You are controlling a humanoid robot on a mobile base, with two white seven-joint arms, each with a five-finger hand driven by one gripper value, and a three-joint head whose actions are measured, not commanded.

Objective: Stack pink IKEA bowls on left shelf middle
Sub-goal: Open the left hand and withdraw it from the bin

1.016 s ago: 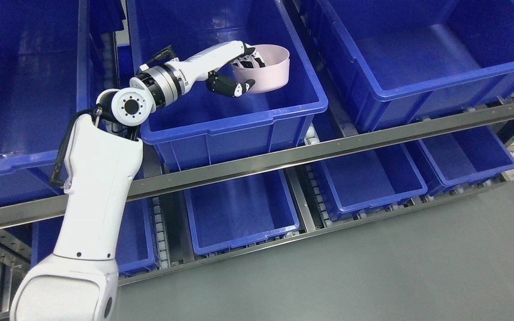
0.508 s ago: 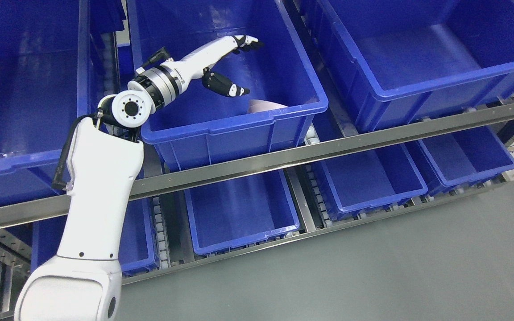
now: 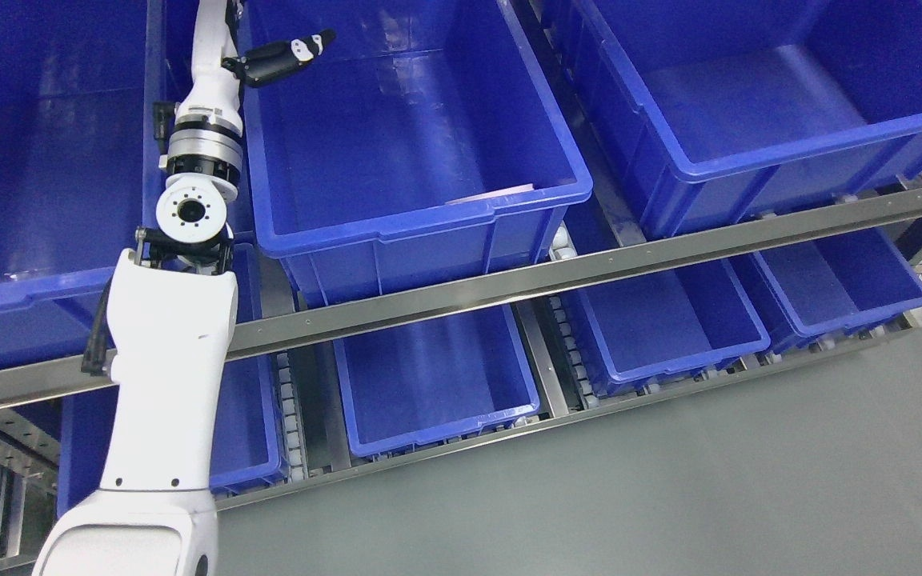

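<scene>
Bowl (image 3: 493,194), pink, smooth plastic: only a rim sliver shows behind the near wall of the glossy blue bin (image 3: 421,224). Left hand (image 3: 269,60) at top edge, thumb extended, grasping nothing.

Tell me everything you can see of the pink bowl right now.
Only a thin pale pink sliver of the bowl shows, just above the near front wall of the middle blue bin, toward its right corner. It looks smooth, like matte plastic. The bin wall hides the rest, so its pose cannot be told. Nothing visibly holds it; the left hand is up at the bin's far left corner, well clear.
</scene>
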